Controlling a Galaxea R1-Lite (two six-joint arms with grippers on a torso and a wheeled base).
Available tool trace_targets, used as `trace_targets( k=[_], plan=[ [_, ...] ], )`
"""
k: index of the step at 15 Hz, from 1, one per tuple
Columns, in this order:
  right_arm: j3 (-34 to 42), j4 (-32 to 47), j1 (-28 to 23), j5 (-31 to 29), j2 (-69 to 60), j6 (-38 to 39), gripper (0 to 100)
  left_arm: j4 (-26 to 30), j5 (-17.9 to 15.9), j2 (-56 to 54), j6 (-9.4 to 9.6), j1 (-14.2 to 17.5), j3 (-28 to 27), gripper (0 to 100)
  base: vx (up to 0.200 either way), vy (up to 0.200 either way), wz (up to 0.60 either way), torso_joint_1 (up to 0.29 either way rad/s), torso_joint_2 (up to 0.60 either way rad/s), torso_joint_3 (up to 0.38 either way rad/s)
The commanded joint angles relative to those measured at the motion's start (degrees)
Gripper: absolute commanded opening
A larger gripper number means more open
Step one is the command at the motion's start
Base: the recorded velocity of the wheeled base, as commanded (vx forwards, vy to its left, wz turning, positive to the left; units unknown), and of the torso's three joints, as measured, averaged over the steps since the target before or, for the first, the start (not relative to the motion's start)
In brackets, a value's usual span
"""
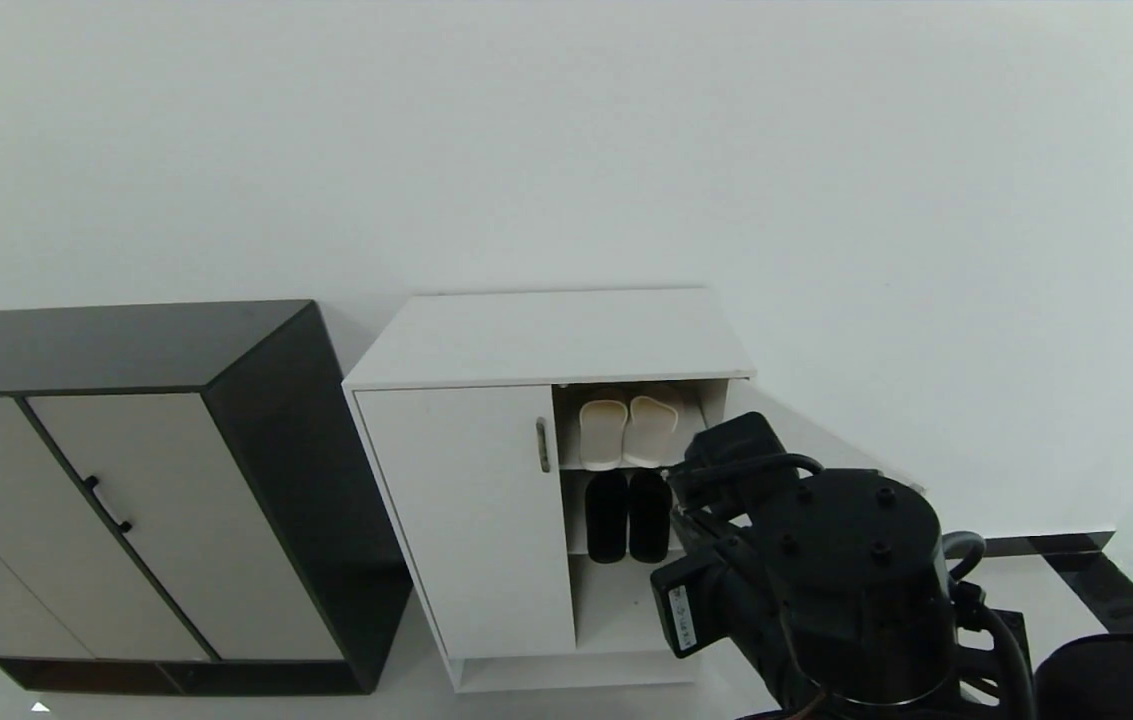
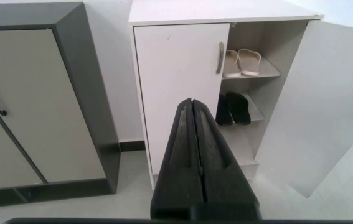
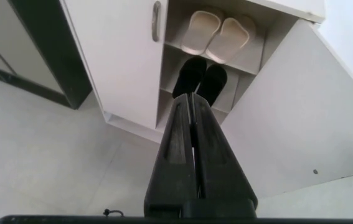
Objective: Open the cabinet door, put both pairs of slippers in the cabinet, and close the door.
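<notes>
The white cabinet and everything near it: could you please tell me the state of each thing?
Right door: swung open.
Left door: shut.
Cream slippers: on the top shelf.
Black slippers: on the shelf below.
Black cabinet: doors shut.
Left pincer: shut, empty.
Right pincer: shut, empty.

no legible text in view

one small white sticker (image 1: 683, 606) sits on the black housing of the right arm (image 1: 846, 570), low in the head view, in front of the open white cabinet (image 1: 546, 340). it carries dark print, too small to read.
</notes>
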Motion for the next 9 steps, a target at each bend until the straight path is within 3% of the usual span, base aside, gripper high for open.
trace_targets(
  k=[1, 3, 5, 9],
  plan=[
    [0.3, 0.0, -0.6, 0.2, 0.1, -0.1, 0, 0.0, 0.0, 0.0, -0.09, 0.0, 0.0, 0, 0.000, 0.000, -0.60, -0.007, -0.01, 0.002],
    [0.2, -0.1, -1.0, 0.3, 0.1, -0.1, 0, 0.0, 0.0, 0.0, -0.18, 0.0, 0.0, 0, 0.000, 0.000, -0.60, 0.014, -0.01, 0.000],
    [-0.1, -0.4, -2.5, 0.5, 0.1, -0.2, 0, 0.0, 0.0, 0.0, -0.26, 0.0, 0.0, 0, 0.000, 0.000, 0.00, 0.000, 0.00, 0.000],
    [-2.2, -3.3, -13.3, 6.4, -0.3, -2.5, 0, 0.0, 0.3, 0.0, -0.26, 0.0, 0.0, 0, 0.000, 0.000, 0.00, 0.000, 0.00, 0.000]
  ],
)
